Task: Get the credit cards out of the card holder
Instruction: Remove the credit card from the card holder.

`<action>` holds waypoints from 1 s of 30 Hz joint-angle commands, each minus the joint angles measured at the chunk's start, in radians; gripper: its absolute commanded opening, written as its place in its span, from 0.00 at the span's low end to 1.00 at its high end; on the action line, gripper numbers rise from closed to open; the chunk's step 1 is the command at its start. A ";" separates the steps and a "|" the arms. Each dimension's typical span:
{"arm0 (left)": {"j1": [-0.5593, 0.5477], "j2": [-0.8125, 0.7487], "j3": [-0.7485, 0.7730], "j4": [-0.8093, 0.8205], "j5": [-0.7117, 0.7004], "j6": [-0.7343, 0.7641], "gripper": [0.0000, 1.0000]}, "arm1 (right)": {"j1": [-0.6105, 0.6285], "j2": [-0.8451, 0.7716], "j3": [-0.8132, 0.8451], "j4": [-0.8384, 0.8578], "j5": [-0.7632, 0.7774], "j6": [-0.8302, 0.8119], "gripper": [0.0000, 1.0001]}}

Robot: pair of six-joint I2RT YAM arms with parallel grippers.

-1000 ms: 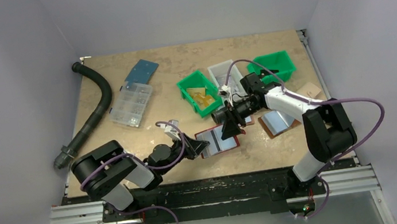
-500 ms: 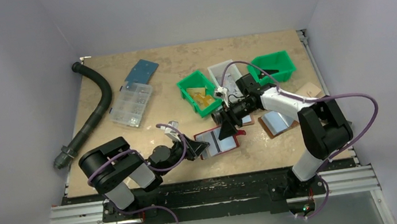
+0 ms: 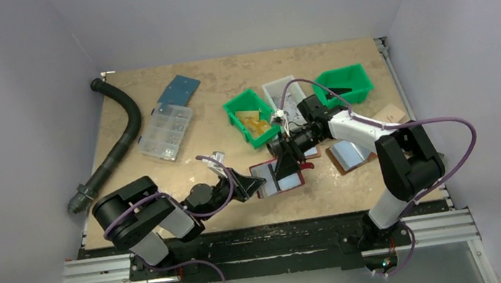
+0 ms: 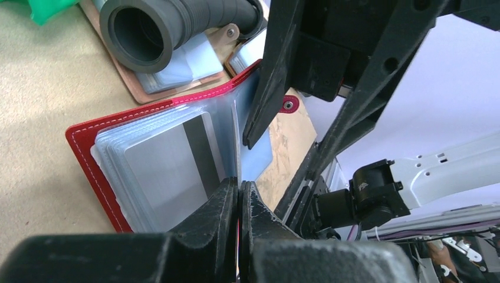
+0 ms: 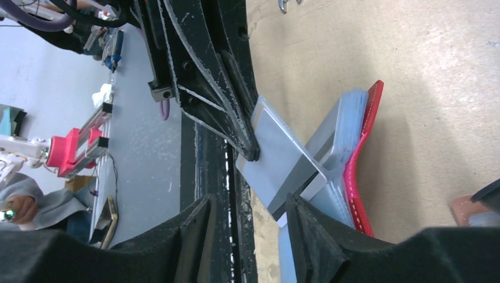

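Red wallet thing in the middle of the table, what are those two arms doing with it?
They are emptying it. The red bifold card holder with clear plastic pockets lies open on the wooden table. The left end effector is pinched shut on a silver-grey credit card with a dark stripe, which sticks partly out of its pocket. The right end effector is open, close over the holder's other half; whether it presses on it I cannot tell.
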 commanded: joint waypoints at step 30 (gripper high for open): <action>0.001 -0.138 0.013 0.183 -0.047 -0.009 0.00 | -0.003 -0.017 0.001 0.115 -0.062 0.126 0.00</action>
